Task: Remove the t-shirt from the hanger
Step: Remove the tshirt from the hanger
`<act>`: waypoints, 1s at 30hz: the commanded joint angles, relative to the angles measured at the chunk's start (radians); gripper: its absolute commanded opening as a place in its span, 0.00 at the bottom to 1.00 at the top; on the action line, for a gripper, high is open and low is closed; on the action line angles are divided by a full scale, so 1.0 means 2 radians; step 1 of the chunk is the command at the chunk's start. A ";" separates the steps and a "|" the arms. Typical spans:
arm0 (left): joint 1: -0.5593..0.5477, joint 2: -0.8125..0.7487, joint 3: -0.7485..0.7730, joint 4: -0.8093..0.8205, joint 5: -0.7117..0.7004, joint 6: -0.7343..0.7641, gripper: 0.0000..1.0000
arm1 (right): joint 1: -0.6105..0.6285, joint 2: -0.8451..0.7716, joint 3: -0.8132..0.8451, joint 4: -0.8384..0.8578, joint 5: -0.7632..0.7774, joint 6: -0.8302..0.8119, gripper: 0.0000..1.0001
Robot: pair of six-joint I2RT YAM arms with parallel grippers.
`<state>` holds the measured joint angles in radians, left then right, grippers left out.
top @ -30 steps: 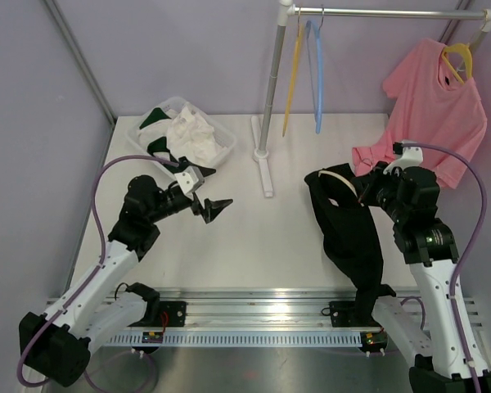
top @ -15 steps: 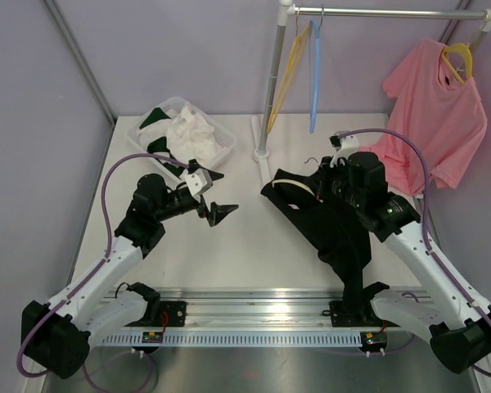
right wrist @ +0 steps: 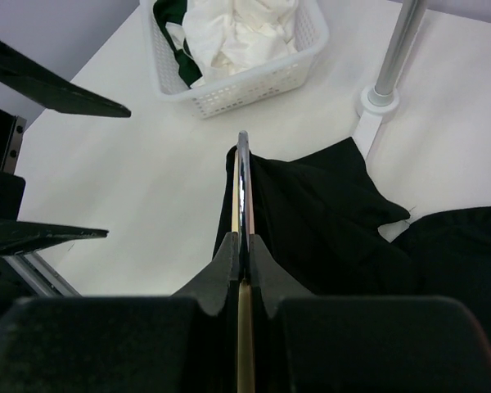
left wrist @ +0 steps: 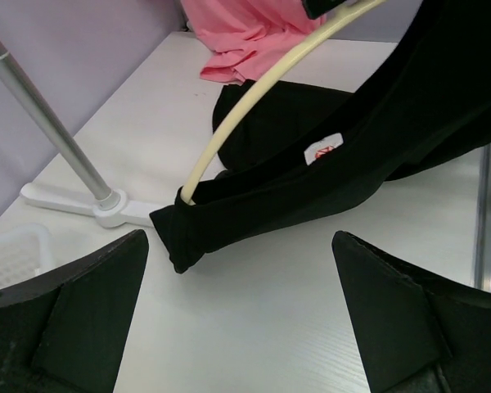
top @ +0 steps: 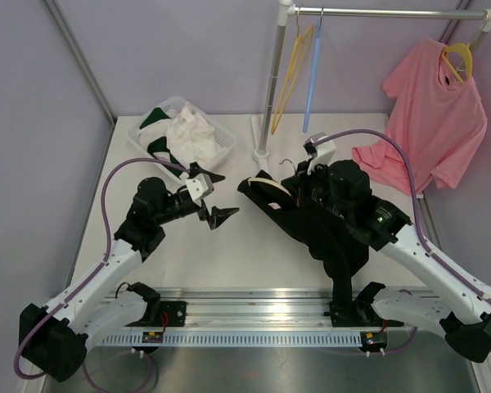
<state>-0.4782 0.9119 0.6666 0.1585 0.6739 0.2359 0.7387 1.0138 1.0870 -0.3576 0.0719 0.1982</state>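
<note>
Near the middle of the table (top: 245, 258), a black t-shirt (top: 331, 237) lies draped, still threaded on its cream hanger (left wrist: 254, 106). The right gripper (right wrist: 242, 246) is clenched on the hanger's thin top, holding that end up above the tabletop. Just left of it, the left gripper (top: 218, 195) hovers with its fingers spread wide, grasping nothing. Farther off stand a basket (right wrist: 262, 82) of clothes at far left and a rack pole (top: 272, 82), with a pink t-shirt (top: 434, 115) hanging far right.
</note>
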 commanded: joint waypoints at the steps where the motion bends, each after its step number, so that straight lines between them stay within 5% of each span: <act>1: -0.003 -0.013 0.002 0.036 -0.064 -0.010 0.99 | 0.023 -0.021 0.018 0.066 0.018 -0.015 0.00; 4: -0.003 -0.013 0.006 0.036 -0.112 -0.029 0.99 | 0.030 -0.039 -0.003 0.092 0.004 -0.028 0.00; 7: -0.002 -0.020 0.008 0.027 -0.082 -0.030 0.99 | 0.031 -0.050 -0.017 0.128 -0.024 -0.035 0.00; 14: -0.004 -0.086 -0.032 0.018 0.107 0.027 0.99 | 0.032 -0.053 -0.034 0.173 -0.031 -0.034 0.00; 22: -0.021 -0.179 -0.096 0.099 0.086 0.039 0.99 | 0.049 0.016 -0.005 0.210 -0.009 -0.020 0.00; 30: -0.040 -0.134 -0.079 0.087 0.039 0.042 0.98 | 0.104 0.068 0.021 0.245 0.067 -0.031 0.00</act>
<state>-0.5461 0.6098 0.4820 0.2882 0.7834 0.2993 0.8967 1.1423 1.0508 -0.0257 0.0978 0.1417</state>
